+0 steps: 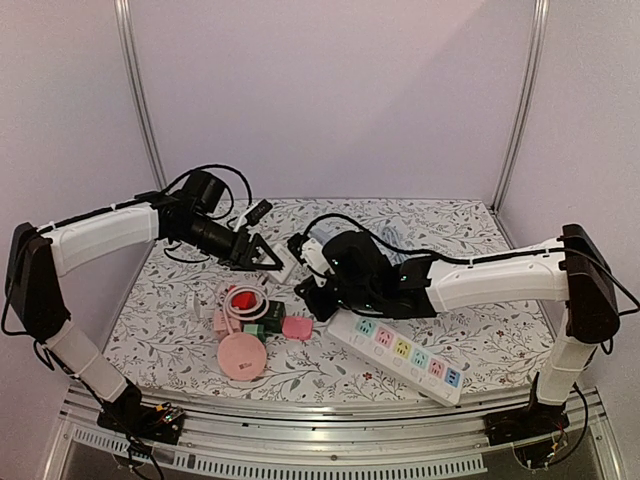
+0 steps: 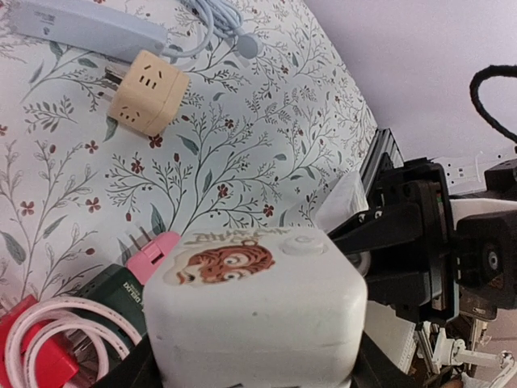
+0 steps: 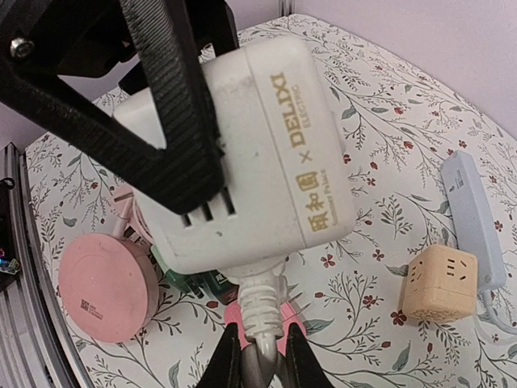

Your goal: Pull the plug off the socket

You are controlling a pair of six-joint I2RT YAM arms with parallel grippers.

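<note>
Above the flowered table (image 1: 470, 230), near its middle, my left tool (image 1: 258, 252) holds the white cube socket (image 3: 258, 153), its black fingers (image 3: 161, 121) clamped across the cube's sides; the face with the tiger sticker is turned toward my left wrist camera. My right tool (image 3: 257, 360) is pinched narrow on the plug (image 3: 258, 311), gripping its white ribbed neck where it comes out of the socket's lower face, and the plug is not yet pulled free. Below the cube lie a round pink disc (image 3: 105, 287), a pink plug (image 2: 153, 250) and a dark green adaptor (image 2: 121, 295). A beige cube adaptor (image 3: 440, 283) rests just beside a blue-grey power strip (image 3: 477, 218)
</note>
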